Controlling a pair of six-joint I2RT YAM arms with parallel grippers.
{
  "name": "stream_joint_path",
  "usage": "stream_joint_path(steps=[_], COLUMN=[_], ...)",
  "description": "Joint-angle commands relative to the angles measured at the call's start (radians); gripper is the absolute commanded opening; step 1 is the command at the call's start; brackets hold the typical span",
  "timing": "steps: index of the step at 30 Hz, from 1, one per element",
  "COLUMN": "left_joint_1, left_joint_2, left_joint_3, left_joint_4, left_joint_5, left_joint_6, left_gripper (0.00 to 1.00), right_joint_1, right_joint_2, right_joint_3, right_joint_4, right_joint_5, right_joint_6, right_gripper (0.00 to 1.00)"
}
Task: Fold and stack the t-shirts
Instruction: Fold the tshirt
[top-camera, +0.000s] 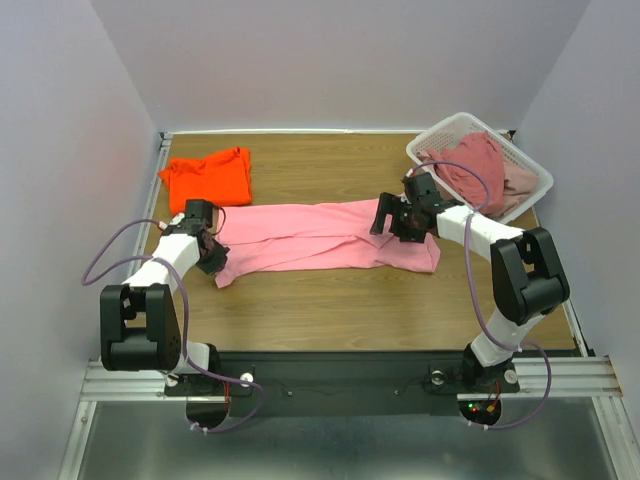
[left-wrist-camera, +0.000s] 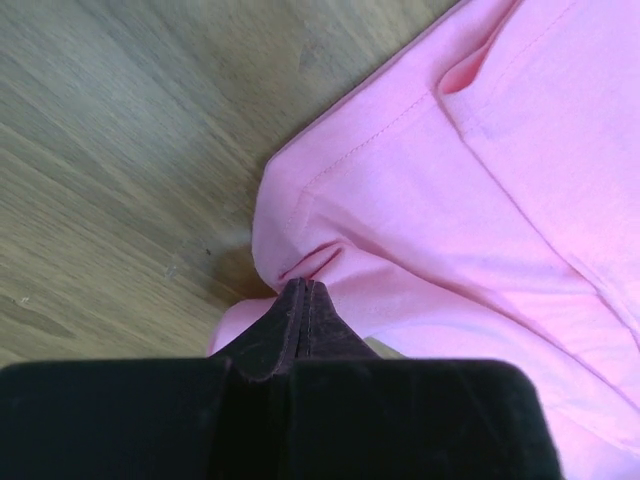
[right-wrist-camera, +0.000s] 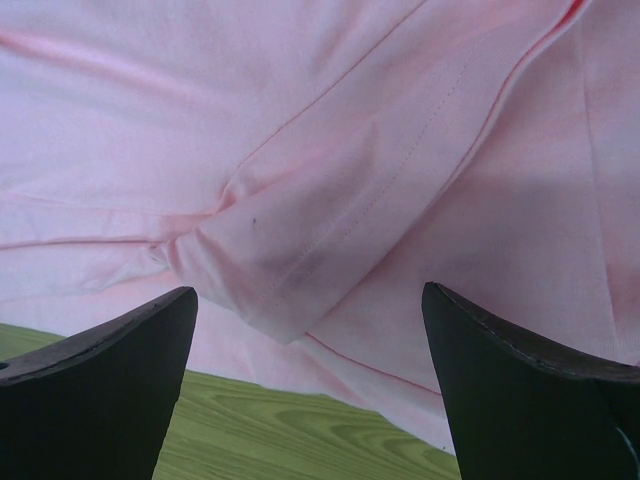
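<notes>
A light pink t-shirt (top-camera: 320, 235) lies stretched sideways across the middle of the wooden table. My left gripper (top-camera: 212, 255) is at its left end, jaws pressed together on a puckered fold of the pink t-shirt (left-wrist-camera: 450, 200) at the tips of the left gripper (left-wrist-camera: 303, 290). My right gripper (top-camera: 395, 222) hovers over the shirt's right part. In the right wrist view the right gripper (right-wrist-camera: 309, 290) stands wide open above a hemmed layer of the pink t-shirt (right-wrist-camera: 330, 130), nothing between the fingers. A folded orange t-shirt (top-camera: 210, 177) rests at the back left.
A white slatted basket (top-camera: 436, 131) stands at the back right, holding a dusty rose shirt (top-camera: 470, 160) and a paler pink one (top-camera: 515, 180). Bare wood (top-camera: 330, 310) runs along the near side of the pink shirt. Grey walls close the back and both sides.
</notes>
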Motion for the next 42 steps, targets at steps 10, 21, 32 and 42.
stream_joint_path(steps=[10,21,32,42], left_joint_1=[0.06,0.12,0.134,0.124], left_joint_2=[0.136,0.167,0.011,-0.212], left_joint_3=[0.135,0.126,0.083,-0.209], left_joint_4=[0.037,0.048,-0.01,0.073], left_joint_5=[0.014,0.044,0.048,0.165], left_joint_6=[0.048,0.083,0.072,0.009], left_gripper=[0.0,0.5,0.96,0.96], right_joint_1=[0.003,0.003,0.003,0.009], right_joint_2=[0.132,0.299,0.33,0.0], right_joint_3=[0.157,0.386,0.535,0.188], right_joint_4=[0.042,0.045,0.043,0.074], right_joint_5=[-0.031,-0.025,-0.016,-0.028], right_joint_6=[0.013,0.041,-0.042,-0.045], right_gripper=[1.0,1.0,1.0,1.0])
